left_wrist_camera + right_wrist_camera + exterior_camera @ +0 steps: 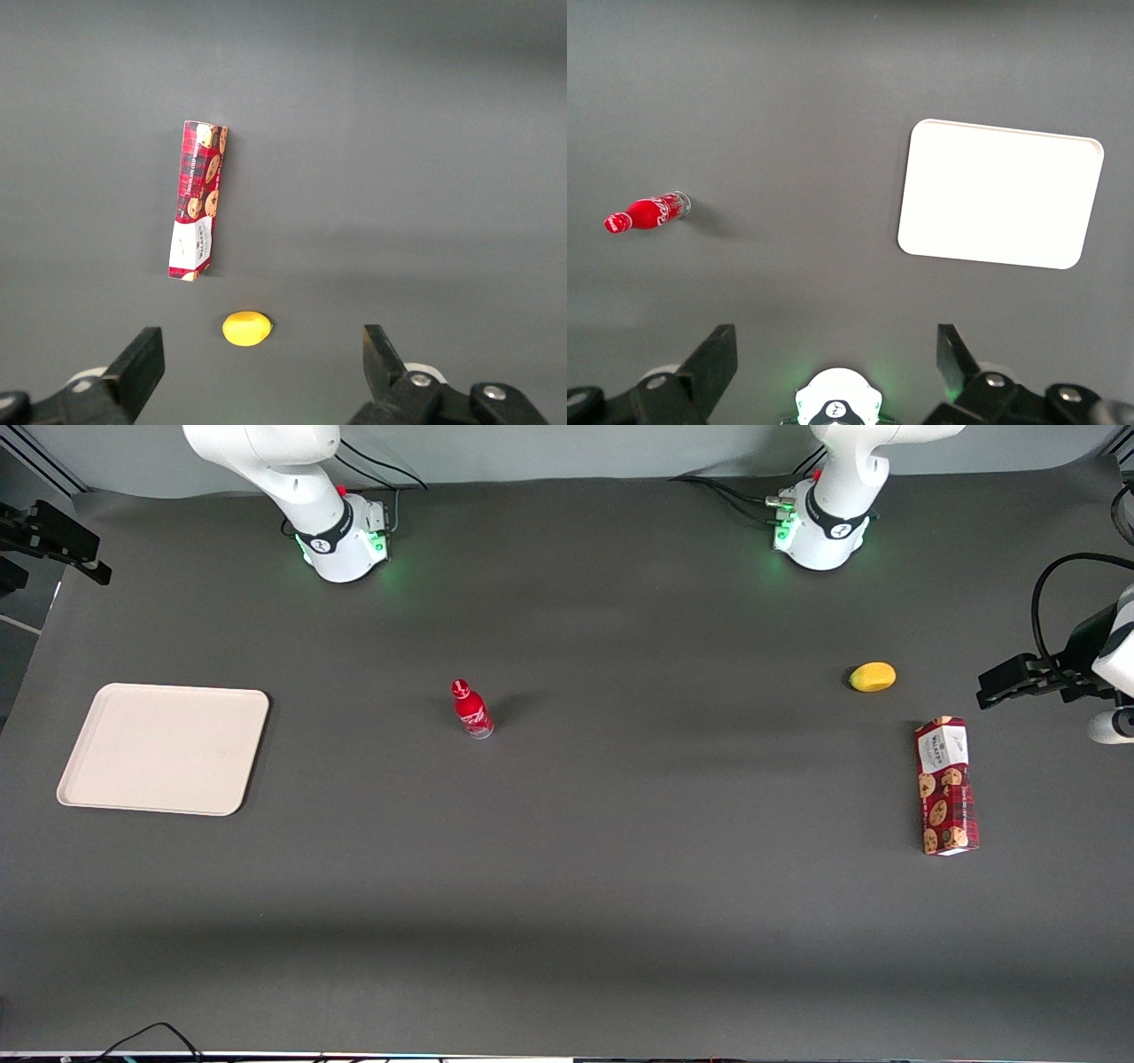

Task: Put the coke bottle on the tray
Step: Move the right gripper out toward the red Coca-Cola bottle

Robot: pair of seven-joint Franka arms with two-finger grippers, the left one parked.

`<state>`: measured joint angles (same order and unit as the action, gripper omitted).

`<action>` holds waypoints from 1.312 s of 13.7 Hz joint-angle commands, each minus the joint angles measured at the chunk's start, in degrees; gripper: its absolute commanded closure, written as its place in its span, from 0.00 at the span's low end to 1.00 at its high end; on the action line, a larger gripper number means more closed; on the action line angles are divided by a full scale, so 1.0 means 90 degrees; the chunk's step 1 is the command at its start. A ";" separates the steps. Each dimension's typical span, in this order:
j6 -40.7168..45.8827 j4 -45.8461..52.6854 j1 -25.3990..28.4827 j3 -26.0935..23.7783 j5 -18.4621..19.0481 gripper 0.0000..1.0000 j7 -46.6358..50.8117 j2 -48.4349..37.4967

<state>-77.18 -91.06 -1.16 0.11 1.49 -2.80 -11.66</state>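
The coke bottle (pixel 470 708), a slim red bottle with a red cap, stands upright near the middle of the dark table. The right wrist view also shows the coke bottle (pixel 647 213). The cream-white tray (pixel 164 748) lies flat toward the working arm's end of the table with nothing on it, and the right wrist view takes in the whole tray (pixel 1001 193). My gripper (pixel 834 341) hangs high above the table over its own arm's base, open, with nothing between its fingers. It is far from both bottle and tray and out of the front view.
A yellow oval fruit (pixel 873 677) and a red patterned cookie box (pixel 947 786) lie toward the parked arm's end. The working arm's base (pixel 345 536) stands at the table's back edge, farther from the front camera than the bottle.
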 commanded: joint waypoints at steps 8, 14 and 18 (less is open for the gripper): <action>0.0382 0.0001 0.0090 -0.1386 -0.0757 0.00 0.1717 0.0055; -0.2393 -0.2043 0.0100 -0.3447 -0.1005 0.00 0.4625 0.0339; -0.4838 -0.3716 0.0119 -0.3957 -0.0743 0.00 0.5399 0.0923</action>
<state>-114.38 -119.42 0.16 -34.92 -6.24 43.20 -4.32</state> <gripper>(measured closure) 0.000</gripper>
